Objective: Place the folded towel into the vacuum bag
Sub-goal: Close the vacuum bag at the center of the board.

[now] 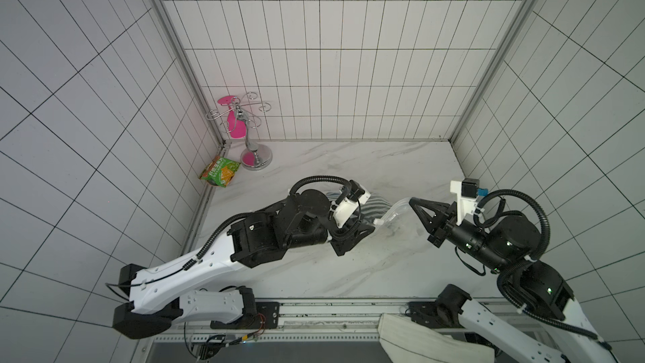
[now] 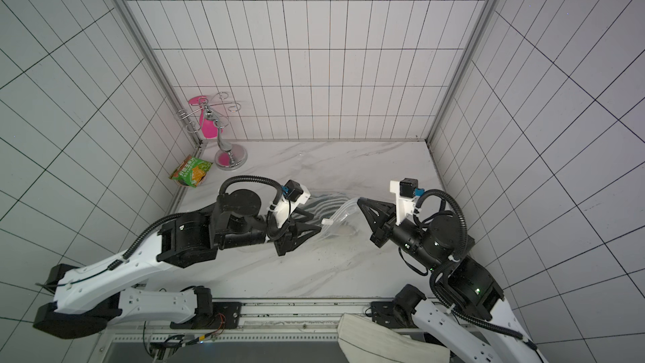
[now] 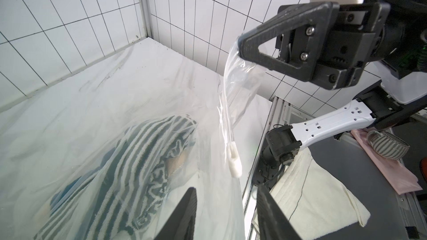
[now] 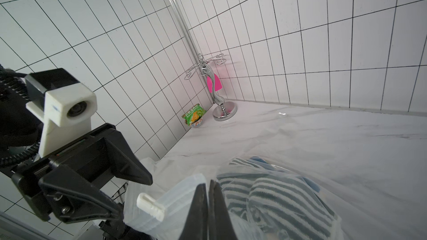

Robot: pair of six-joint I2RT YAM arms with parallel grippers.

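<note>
The vacuum bag (image 1: 398, 216) (image 2: 343, 219) lies on the marble table as clear crinkly film. The folded towel (image 3: 143, 158) (image 4: 277, 195), striped dark teal and white, sits inside it under the film. My right gripper (image 1: 412, 200) (image 4: 209, 184) is shut on the bag's zip-strip edge and holds it lifted off the table. A white slider clip (image 3: 234, 165) (image 4: 150, 206) hangs on that strip. My left gripper (image 1: 369, 222) (image 3: 226, 189) is open beside the clip, its fingers apart with bag film passing between them.
A green snack packet (image 1: 220, 171) and a chrome hook stand (image 1: 256, 158) with a pink piece occupy the far left corner. A white folded cloth (image 1: 419, 340) lies over the front rail near the right arm's base. Tiled walls close three sides.
</note>
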